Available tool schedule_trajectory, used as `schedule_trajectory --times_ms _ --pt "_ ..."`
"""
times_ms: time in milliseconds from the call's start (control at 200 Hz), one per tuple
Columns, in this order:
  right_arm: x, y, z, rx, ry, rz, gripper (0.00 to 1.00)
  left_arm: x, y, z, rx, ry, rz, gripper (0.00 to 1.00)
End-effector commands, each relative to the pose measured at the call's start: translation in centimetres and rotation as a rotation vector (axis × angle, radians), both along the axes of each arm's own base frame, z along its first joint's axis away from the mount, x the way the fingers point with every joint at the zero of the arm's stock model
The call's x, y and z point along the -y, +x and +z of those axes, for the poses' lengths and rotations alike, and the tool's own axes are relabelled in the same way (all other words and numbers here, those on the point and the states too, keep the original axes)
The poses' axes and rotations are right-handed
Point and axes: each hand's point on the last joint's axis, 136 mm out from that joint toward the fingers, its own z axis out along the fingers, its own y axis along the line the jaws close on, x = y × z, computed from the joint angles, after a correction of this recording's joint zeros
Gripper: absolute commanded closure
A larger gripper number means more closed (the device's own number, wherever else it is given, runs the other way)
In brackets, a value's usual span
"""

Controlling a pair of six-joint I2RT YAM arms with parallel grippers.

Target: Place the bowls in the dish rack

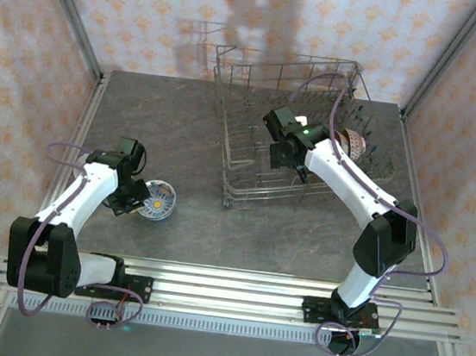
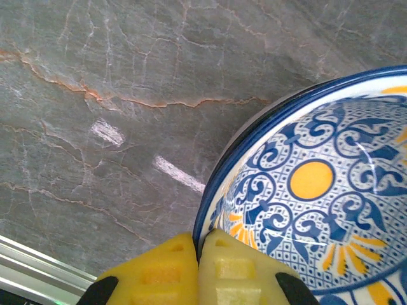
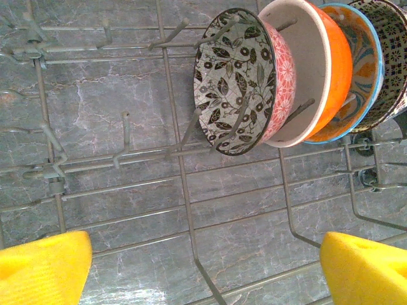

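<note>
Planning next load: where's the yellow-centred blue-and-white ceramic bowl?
Top view: the bowl sits left on the table, left of the grey wire dish rack, rim pinched by the left gripper.

This is a robot test cell dressed up as a kitchen. Beyond the left gripper (image 2: 198, 254) and the right gripper (image 3: 203, 270), patterned wallpaper panels (image 1: 155, 3) stand in bare aluminium frame posts (image 1: 70, 11). In front of them, the marble-look tabletop (image 1: 175, 127) ends at slotted aluminium rails (image 1: 234, 283) carrying two bolted white arms (image 1: 350, 183) with loose cables (image 1: 444, 248). A wire dish rack (image 1: 245, 188) surrounds the right gripper.
</note>
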Motion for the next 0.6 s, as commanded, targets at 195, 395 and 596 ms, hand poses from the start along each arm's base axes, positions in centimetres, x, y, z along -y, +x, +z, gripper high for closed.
schedule_trajectory --times_ms 195,395,596 --pt "-0.3 0.2 1.5 0.016 0.024 -0.009 0.08 0.5 0.5 2.2 0.060 -0.035 0.001 1.00" --pt "-0.6 0.1 2.0 0.019 0.038 -0.001 0.08 0.8 1.1 3.8 0.119 -0.055 -0.001 1.00" --pt "-1.0 0.1 2.3 0.022 0.049 0.007 0.08 1.1 1.2 4.9 0.153 -0.070 -0.018 1.00"
